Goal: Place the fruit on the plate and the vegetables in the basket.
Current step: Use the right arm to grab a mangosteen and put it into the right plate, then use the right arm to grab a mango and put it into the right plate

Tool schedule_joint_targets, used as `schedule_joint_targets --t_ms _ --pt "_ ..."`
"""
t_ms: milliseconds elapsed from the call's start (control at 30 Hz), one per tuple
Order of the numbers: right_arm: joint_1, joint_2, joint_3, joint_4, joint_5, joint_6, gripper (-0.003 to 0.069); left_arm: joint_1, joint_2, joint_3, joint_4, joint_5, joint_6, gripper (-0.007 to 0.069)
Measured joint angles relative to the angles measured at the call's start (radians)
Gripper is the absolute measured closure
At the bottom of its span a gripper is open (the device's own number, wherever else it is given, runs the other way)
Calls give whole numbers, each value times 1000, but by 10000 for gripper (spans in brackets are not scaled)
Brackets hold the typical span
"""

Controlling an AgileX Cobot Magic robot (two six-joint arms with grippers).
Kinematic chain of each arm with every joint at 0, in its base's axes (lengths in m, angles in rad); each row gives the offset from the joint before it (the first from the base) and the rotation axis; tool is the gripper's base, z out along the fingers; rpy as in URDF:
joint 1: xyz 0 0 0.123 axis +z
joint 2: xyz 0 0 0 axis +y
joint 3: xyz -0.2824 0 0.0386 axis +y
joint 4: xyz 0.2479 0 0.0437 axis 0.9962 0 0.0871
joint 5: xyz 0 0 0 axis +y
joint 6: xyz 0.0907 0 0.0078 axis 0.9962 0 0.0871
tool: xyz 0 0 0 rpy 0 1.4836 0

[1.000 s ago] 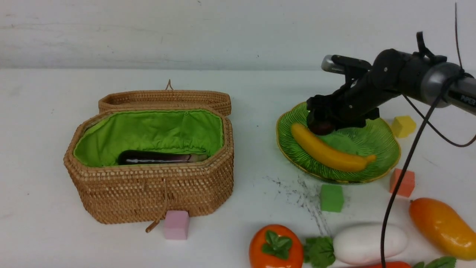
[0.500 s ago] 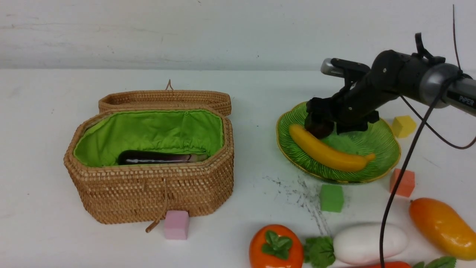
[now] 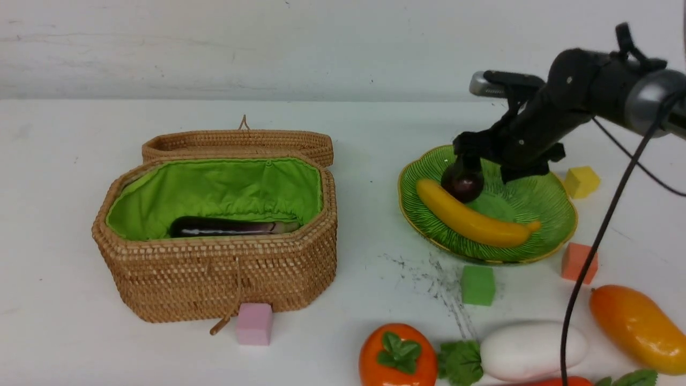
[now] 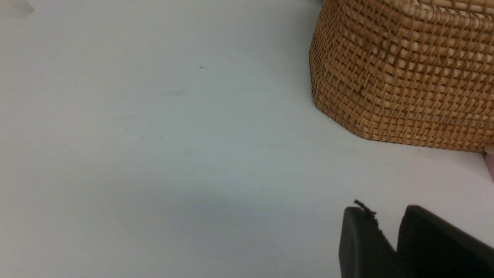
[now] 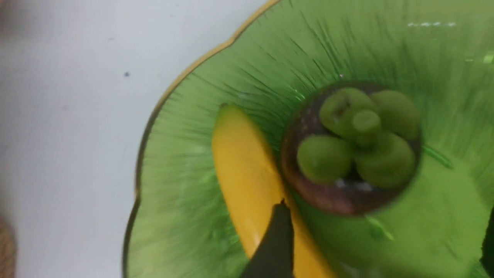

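Note:
The green plate holds a yellow banana and a dark purple mangosteen that rests against it. My right gripper hovers just above the mangosteen, open and empty. In the right wrist view the mangosteen with its green cap sits beside the banana, and the gripper has its fingers spread wide. The wicker basket stands open at the left with the eggplant inside. My left gripper hangs over bare table near the basket, slightly open and empty.
Along the front edge lie a persimmon, a white radish, a mango and the tip of a red-orange vegetable. Foam cubes stand about: pink, green, orange, yellow.
My right gripper has let go of the mangosteen and risen up and to the right. The mangosteen now sits on the plate against the banana.

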Motion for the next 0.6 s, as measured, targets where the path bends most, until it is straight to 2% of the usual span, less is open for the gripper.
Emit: schedule_joint_targets --t_ms 300,600 --pt "0 -113 54 -61 123 -3 1 0 0 0 0 0 0 479" --pt "-8 -443 396 -149 149 -9 23 0 0 0 0 0 0 479"
